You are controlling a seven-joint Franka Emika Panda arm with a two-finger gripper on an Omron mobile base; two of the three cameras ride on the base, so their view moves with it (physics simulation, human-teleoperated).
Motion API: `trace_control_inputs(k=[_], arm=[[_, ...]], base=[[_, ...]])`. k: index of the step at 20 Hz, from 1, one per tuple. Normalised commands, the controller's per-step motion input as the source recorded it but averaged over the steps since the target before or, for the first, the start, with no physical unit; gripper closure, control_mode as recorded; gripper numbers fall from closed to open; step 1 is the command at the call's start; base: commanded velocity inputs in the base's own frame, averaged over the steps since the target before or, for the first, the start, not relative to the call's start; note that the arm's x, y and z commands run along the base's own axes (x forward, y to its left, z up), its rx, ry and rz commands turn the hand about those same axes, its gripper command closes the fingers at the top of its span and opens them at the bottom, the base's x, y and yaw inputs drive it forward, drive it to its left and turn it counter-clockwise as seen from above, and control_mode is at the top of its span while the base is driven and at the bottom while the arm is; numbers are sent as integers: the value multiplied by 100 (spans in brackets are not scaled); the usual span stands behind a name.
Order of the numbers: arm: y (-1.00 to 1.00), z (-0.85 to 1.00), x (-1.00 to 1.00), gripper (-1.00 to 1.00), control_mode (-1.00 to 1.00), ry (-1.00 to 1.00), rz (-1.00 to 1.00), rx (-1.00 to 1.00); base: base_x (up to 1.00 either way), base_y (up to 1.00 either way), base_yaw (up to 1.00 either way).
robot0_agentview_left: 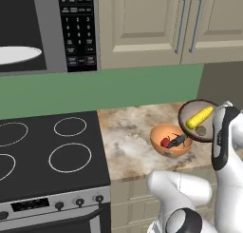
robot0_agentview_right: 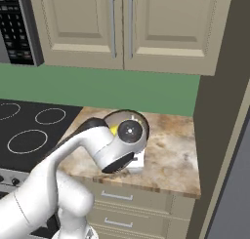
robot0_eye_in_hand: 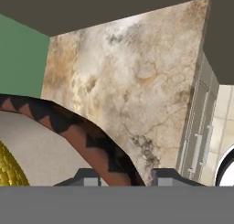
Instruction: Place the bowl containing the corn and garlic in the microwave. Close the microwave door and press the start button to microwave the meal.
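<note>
The microwave hung at the upper left above the stove with its cavity open and the white turntable bare, apparently left that way so the meal could go straight in; its door was out of sight. Its black keypad strip carried white writing too small to read, and no brand showed anywhere. On the marbled tabletop to the right, the deeper orange bowl with a red item sat close by. Just above it the brown bowl was lifted clear of the tabletop, kept nearly level, probably so the corn and the small garlic stayed inside. The fingers were clamped on the bowl's dark zigzag rim, one on each side of it.
</note>
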Motion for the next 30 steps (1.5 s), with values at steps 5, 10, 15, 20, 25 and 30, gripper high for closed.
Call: trace_control_inputs(k=[5, 10, 15, 20, 25, 30], arm=[[65, 59, -2, 100, -100, 0, 26, 0], [57, 29, -16, 100, -100, 0, 34, 0], [39, 4, -39, 100, -100, -7, 25, -7], [16, 4, -21, 100, -100, -4, 11, -10], [0, 0, 0, 100, 100, 3, 6, -1], [0, 0, 0, 100, 100, 0, 0, 0]], base=[[0, 0, 0], [0, 0, 0], [0, 0, 0], [0, 0, 0], [0, 0, 0], [-33, 19, 12]])
